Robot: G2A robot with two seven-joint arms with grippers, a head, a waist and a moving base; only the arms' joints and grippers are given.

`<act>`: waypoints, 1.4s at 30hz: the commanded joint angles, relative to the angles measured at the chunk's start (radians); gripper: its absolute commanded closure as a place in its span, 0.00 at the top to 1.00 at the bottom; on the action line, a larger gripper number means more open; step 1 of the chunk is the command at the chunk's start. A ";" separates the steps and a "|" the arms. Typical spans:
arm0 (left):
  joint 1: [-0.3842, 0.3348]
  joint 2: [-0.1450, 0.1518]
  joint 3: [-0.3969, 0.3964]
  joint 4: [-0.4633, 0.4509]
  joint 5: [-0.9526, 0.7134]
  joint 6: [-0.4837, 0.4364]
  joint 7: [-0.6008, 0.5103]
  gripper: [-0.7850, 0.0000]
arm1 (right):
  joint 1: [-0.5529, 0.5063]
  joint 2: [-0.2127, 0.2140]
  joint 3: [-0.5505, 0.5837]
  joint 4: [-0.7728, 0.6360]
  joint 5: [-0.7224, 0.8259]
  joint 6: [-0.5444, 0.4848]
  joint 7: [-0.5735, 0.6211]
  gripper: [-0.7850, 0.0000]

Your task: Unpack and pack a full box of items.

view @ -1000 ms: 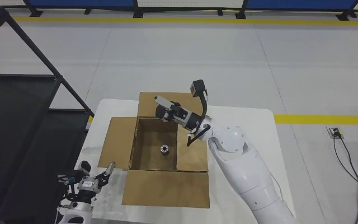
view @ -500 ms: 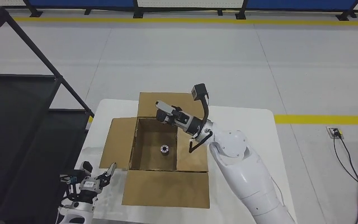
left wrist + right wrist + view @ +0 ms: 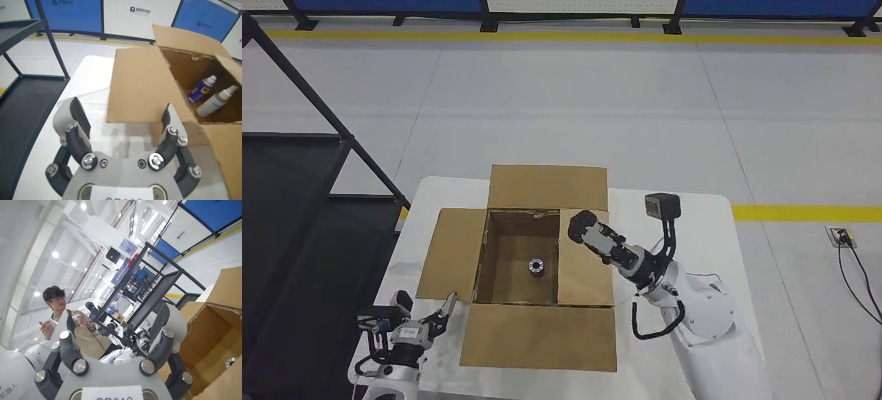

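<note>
The open cardboard box (image 3: pixel 538 337) sits in the middle of the top view on the white table (image 3: pixel 682 215), three flaps folded outward and the right one folded inward over the right part of the box. A small round metal item (image 3: pixel 535 265) lies on its floor near the centre. The left wrist view also shows a blue spray can (image 3: pixel 203 88) and a white spray bottle (image 3: pixel 213 104) leaning side by side inside the box. The right gripper (image 3: pixel 578 228) hangs over the box's right-hand flap, just right of the opening, its fingers spread wide and holding nothing. The left gripper (image 3: pixel 424 305) is at the lower left of the top view, beside the box's left flap, also spread wide and empty. A black shelf rack (image 3: pixel 292 230) stands at the frame's left edge.
</note>
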 commanded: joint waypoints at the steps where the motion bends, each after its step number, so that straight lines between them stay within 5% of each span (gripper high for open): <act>1: 0.062 -0.001 0.002 -0.066 0.034 0.008 0.050 1.00 | -0.050 0.008 0.038 -0.011 0.010 -0.042 -0.002 1.00; 6: 0.164 -0.007 0.052 -0.194 0.153 0.054 0.124 1.00 | -0.149 0.028 0.127 0.003 0.066 -0.165 -0.001 1.00; 13: 0.176 -0.016 0.202 -0.275 0.330 0.110 0.022 1.00 | -0.257 0.056 0.242 0.117 0.211 -0.354 0.032 1.00; 20: -0.013 -0.043 0.377 -0.268 0.435 0.230 -0.283 1.00 | -0.292 0.072 0.278 0.177 0.276 -0.425 0.079 1.00; 31: -0.051 -0.047 0.377 -0.254 0.438 0.245 -0.338 1.00 | -0.291 0.073 0.282 0.152 0.308 -0.425 0.020 1.00; 42: -0.416 -0.073 0.408 -0.174 0.079 0.041 -0.903 1.00 | -0.296 0.110 0.378 0.142 0.555 -0.434 0.087 1.00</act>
